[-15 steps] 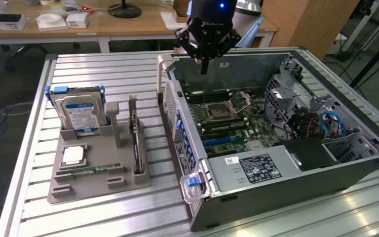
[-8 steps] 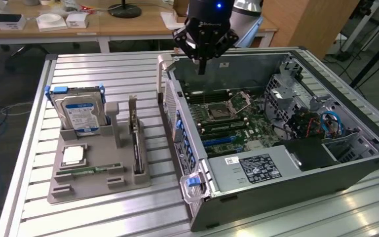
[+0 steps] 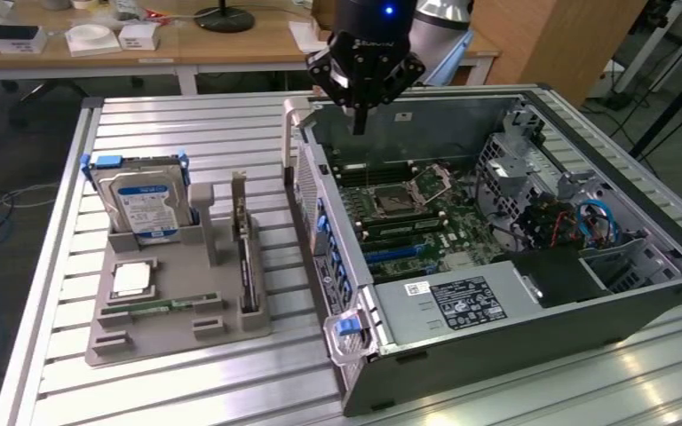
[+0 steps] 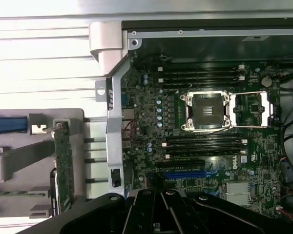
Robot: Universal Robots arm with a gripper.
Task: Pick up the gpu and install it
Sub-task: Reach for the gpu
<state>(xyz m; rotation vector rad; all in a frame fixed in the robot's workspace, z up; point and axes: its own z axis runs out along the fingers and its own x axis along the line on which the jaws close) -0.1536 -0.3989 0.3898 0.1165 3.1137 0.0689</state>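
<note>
Jaws pressed together on nothing, the gripper [image 3: 361,127] hangs over the far corner of the open computer case [image 3: 495,364], above its motherboard [image 3: 407,209]. Just beside the case, toward the exterior view's left, the gpu [image 3: 244,257] stands on edge in a slot of the grey holder tray [image 3: 175,342], well apart from the gripper. Farther left in that tray stands the hard drive [image 3: 146,209], and beyond the slatted table [image 3: 163,124] lies a wooden desk [image 3: 246,44].
</note>
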